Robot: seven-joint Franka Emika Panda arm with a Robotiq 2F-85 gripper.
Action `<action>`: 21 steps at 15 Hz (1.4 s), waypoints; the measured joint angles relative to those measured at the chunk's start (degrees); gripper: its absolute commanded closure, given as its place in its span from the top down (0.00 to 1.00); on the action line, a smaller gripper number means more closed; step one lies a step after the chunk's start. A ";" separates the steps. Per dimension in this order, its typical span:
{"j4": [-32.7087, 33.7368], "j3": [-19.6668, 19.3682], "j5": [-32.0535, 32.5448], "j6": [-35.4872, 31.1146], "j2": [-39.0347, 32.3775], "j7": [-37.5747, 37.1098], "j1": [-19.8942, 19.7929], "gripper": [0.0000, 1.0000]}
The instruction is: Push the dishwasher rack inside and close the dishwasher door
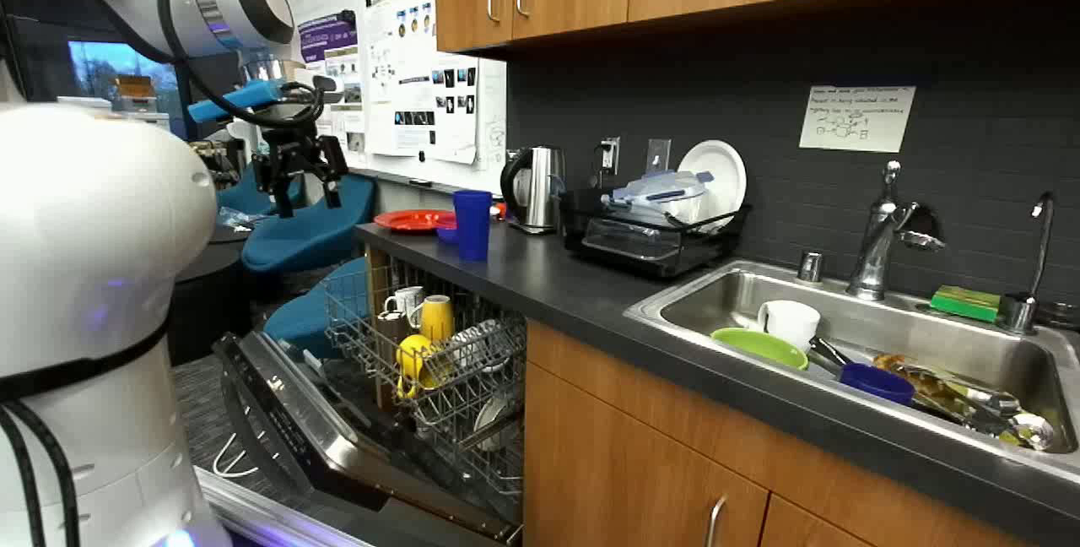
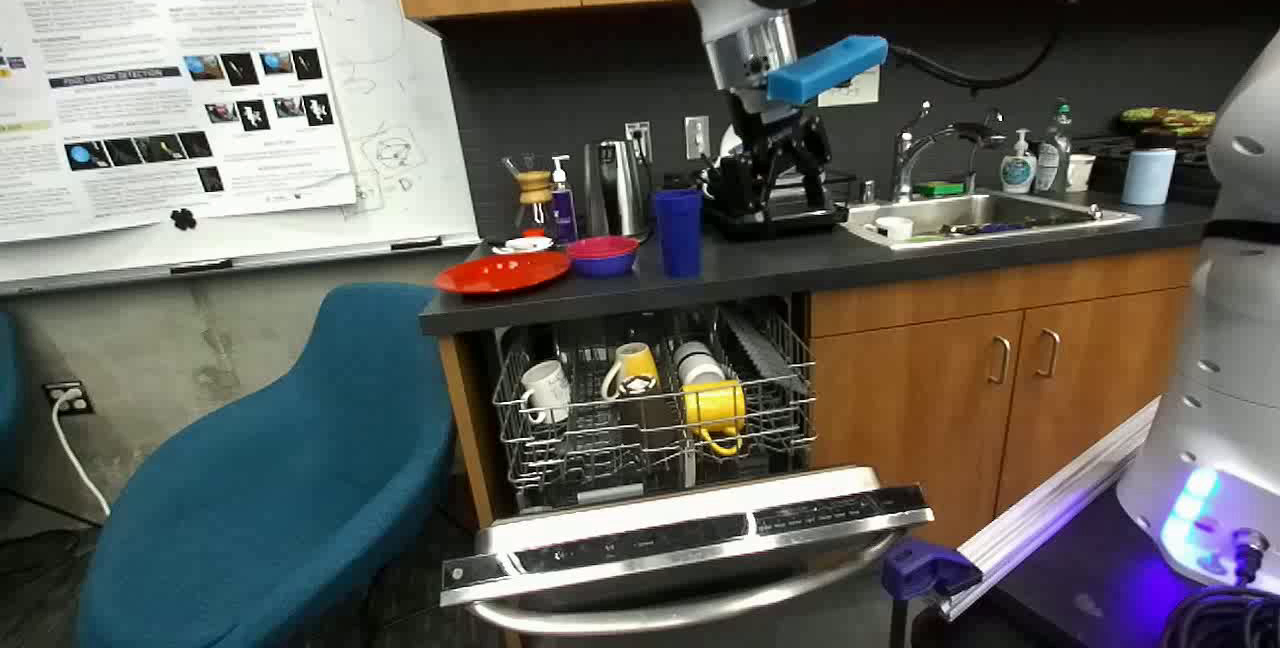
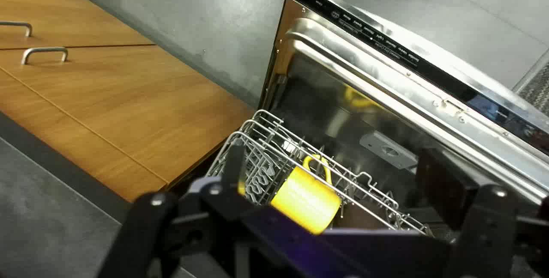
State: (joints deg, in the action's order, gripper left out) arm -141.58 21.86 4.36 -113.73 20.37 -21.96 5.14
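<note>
- You have a dark countertop (image 1: 540, 273) running along the wall above wooden cabinets (image 2: 920, 398).
- Your white arm (image 1: 101, 209) stands out from the counter, its wrist bent downward.
- The dishwasher door (image 2: 690, 536) is partly lowered, tilted outward, with its curved handle (image 2: 640, 620) on the outer face.
- The dishwasher rack (image 2: 590, 443) juts past the counter's front edge, above the door's sloping inner face; you see wire and upright tines from overhead in the wrist view.
- On the counter you have a black dish drainer (image 1: 580, 235), beside the sink (image 1: 644, 309), with a white plate (image 1: 727, 167) leaning in it.
- Your claw (image 1: 310, 204) is released, fingers spread well apart, hanging above the rack and door, clear of both.
- A red plate (image 2: 503, 271) lies near the counter's end, touching or just beside stacked bowls (image 2: 603, 261); you cannot tell which.
- A blue cup (image 2: 679, 233) stands upright near those bowls.
- In the rack you see a white mug (image 2: 546, 392), a yellow mug (image 2: 636, 366), and another yellow mug (image 2: 714, 406) on its side.
</note>
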 measured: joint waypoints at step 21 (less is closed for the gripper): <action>0.45 -1.65 -0.95 -4.21 -6.08 -0.02 2.51 1.00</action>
State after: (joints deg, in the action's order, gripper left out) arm -141.14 20.21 3.42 -117.93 14.29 -21.98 7.65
